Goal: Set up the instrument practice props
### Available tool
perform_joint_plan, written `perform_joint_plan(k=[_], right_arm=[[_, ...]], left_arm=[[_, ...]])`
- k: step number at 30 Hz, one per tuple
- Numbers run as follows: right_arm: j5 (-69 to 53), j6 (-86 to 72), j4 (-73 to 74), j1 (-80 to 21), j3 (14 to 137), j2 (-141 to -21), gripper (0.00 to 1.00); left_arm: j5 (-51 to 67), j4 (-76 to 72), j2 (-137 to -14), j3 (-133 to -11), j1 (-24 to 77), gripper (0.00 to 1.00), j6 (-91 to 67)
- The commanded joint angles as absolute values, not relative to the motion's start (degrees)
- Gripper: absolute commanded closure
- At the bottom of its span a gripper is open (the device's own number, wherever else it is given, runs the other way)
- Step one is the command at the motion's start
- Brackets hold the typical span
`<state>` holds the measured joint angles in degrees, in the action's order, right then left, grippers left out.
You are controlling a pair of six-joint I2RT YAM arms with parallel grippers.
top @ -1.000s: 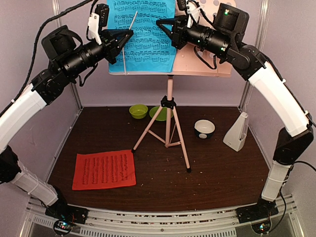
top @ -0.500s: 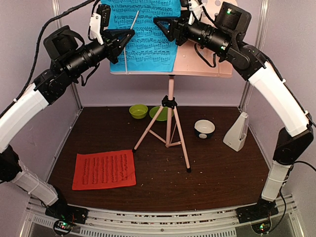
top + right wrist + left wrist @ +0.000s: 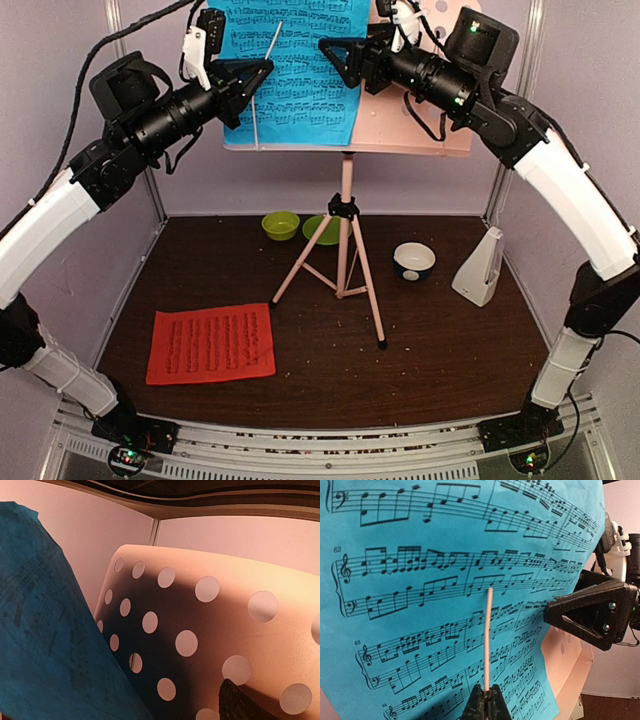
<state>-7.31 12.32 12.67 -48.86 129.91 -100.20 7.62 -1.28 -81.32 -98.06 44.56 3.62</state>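
Left gripper (image 3: pixel 485 704) is pinched shut on thin pale retainer rod (image 3: pixel 488 635) lying across blue music sheet (image 3: pixel 300 70), which stands on pink music stand desk (image 3: pixel 405 125). Right gripper (image 3: pixel 345 62) is spread beside sheet's right edge, holding nothing

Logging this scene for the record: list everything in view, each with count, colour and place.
stand: one, pale pink, mid table
blue sheet: one, on the stand's desk
rod: one, thin, pale, across the blue sheet
red sheet: one, flat on the table, near left
metronome: one, white, far right
green bowl: one, lime, far side, left of the stand's legs
green plate: one, lime, behind the legs
white bowl: one, dark base, right of the stand
table: one, dark brown
left arm: black and white, jaws shut on the rod
right arm: black and white, jaws open by the blue sheet's right edge
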Motion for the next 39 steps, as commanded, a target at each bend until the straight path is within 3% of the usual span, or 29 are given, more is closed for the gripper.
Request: perform_joint_plan(k=[1,5,13,19,30,39], right_arm=[[-3.8,13.5,11.0,-48.5,126.5,-95.8,0.27],[-3.8,14.0,10.8,-48.4,123.8,-94.3,0.33],[-7.2,13.6,10.7,-48.4,126.2,-96.5,0.76],[-8.2,13.4,10.1,-48.5,128.2,-98.5,0.93],[-7.9,13.2,9.0,-48.6,128.1,-99.2,0.98],[-6.5,13.3,8.0,-48.5,128.1,-99.6,0.93]], left_arm=[[8.1,-2.7,-82.2,-100.1,44.5,1.0,4.2],[8.1,-2.4,-82.5,-100.5,44.5,1.0,4.4],[8.6,-2.3,-82.8,-100.8,44.5,1.0,4.3],[8.8,-1.5,-83.1,-101.3,44.5,1.0,4.6],[7.6,-0.8,-83.2,-101.6,44.5,1.0,4.9],[7.7,-0.5,-83.1,-101.9,44.5,0.77,5.0]])
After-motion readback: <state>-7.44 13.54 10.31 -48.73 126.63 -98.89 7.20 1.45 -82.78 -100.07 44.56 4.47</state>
